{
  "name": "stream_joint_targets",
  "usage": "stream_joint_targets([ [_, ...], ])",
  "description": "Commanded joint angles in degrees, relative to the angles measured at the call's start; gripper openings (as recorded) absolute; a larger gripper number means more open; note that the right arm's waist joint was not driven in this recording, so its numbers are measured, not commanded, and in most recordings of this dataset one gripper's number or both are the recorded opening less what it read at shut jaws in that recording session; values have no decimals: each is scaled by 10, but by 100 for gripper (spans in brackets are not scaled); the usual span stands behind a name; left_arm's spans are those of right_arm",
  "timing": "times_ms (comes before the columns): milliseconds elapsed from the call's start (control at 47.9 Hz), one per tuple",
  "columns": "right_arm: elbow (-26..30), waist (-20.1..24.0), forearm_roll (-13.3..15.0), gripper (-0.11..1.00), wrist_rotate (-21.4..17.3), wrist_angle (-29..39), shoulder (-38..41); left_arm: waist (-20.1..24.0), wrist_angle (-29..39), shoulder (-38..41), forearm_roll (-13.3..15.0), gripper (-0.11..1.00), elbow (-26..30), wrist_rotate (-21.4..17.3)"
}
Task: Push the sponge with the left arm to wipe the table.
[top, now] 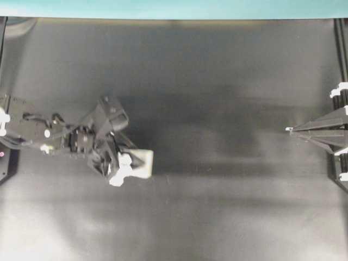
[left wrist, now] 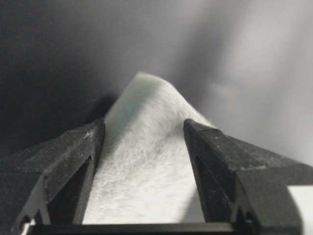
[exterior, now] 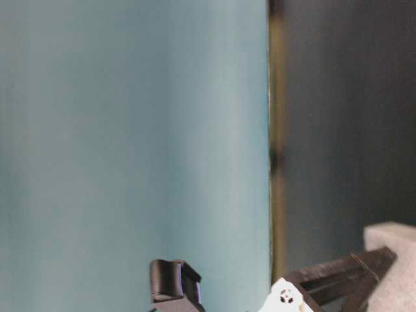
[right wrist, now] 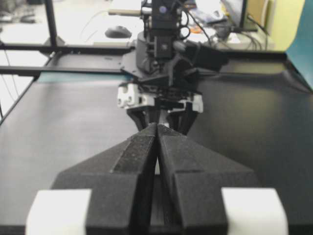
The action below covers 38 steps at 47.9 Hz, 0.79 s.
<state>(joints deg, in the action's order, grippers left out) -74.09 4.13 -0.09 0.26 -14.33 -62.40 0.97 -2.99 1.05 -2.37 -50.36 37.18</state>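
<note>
The white sponge lies on the black table, left of the middle. My left arm reaches in from the left, and its gripper straddles the sponge's near end with the jaws wide. In the left wrist view the sponge fills the space between the two black fingers; one finger touches it, and a thin gap shows by the other. The left gripper is open. At table level the sponge sits beside one finger. My right gripper rests shut at the right edge.
A teal strip borders the table's far edge. Black frame rails run along the right side. Desks, cables and a mouse lie beyond the table behind the left arm.
</note>
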Motion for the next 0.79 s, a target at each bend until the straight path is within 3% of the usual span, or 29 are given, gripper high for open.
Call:
stream_joint_targets([
  [0, 2, 0, -1, -1, -5, -2, 3, -4, 4, -5, -2, 64, 1, -1],
  [313, 1, 0, -1, -1, -4, 3, 2, -65, 100, -22, -2, 64, -8, 46],
  [522, -4, 0, -1, -1, -4, 4, 3, -111, 105, -60, -2, 64, -13, 98],
  [772, -7, 0, 0, -1, -4, 4, 1, -120, 93, -94, -2, 64, -11, 109],
])
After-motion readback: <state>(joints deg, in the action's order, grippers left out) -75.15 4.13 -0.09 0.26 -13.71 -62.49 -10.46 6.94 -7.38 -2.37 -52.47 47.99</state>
